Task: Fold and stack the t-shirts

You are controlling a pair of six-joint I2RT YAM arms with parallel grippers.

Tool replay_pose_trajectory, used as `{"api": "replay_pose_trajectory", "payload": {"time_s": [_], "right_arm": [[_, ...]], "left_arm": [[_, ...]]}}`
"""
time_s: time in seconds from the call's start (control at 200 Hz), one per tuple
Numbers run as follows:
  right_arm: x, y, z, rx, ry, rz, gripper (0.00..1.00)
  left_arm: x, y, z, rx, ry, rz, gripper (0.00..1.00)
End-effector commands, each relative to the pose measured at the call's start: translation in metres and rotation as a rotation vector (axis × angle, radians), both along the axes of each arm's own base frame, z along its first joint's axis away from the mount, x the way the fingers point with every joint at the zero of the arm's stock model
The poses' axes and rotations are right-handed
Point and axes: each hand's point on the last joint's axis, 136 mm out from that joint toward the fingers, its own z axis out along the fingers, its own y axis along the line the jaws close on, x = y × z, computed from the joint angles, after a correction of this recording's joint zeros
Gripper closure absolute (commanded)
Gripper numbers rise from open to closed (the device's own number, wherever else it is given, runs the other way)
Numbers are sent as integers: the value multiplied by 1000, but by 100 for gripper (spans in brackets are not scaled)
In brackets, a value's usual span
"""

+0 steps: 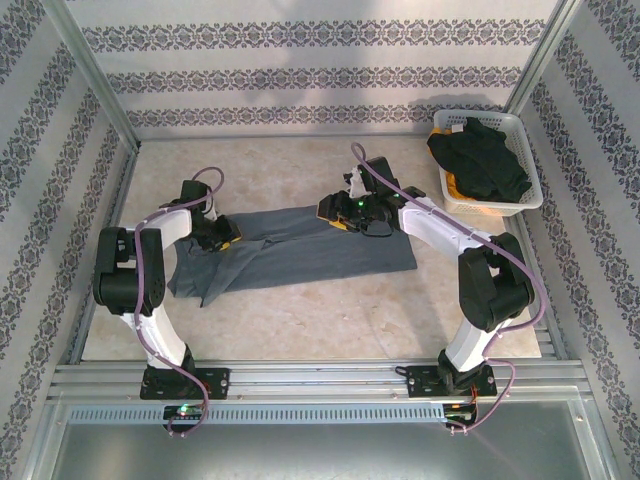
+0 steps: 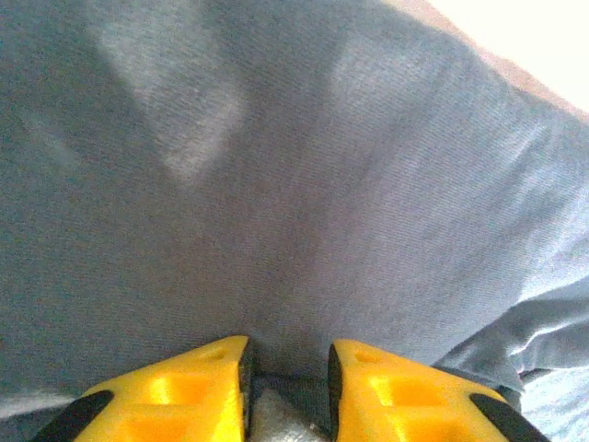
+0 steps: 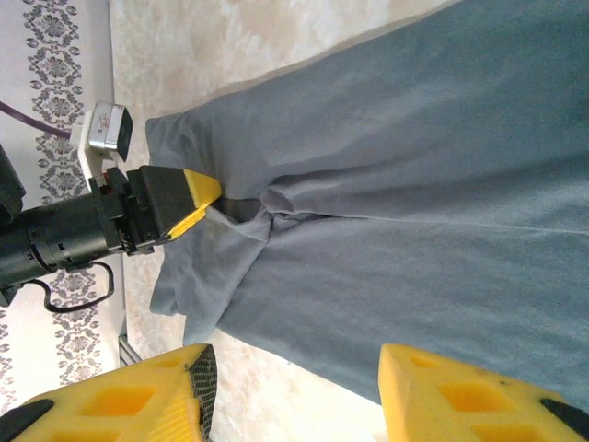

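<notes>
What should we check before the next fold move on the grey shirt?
1. Left gripper closing on the grey t-shirt: ok, cloth puckers at its tips.
2. Right gripper open above the shirt, holding nothing: ok.
3. Shirt lying flat: not ok, its left end is bunched.
4. Black t-shirt in the basket, apart from the fold area: ok.
5. Layers between the left fingers: cannot tell.

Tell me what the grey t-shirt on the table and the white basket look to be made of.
Grey t-shirt: soft cloth, probably a knit, matte; the left wrist view shows a fine fabric grain and soft folds. Basket: probably rigid white plastic; its walls are an even, moulded-looking lattice. Too small to judge its gloss.
</notes>
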Motion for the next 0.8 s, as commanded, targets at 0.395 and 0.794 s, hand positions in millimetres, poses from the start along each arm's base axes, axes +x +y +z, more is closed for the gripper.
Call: {"api": "replay_pose_trajectory", "payload": {"time_s": [0.395, 0.794], "right_arm": [[-11, -8, -6, -23, 24, -26, 51], [-16, -28, -10, -24, 32, -72, 52]], "left_arm": [[-35, -38, 43, -105, -8, -111, 100], [-78, -104, 33, -194, 94, -176, 100]]}}
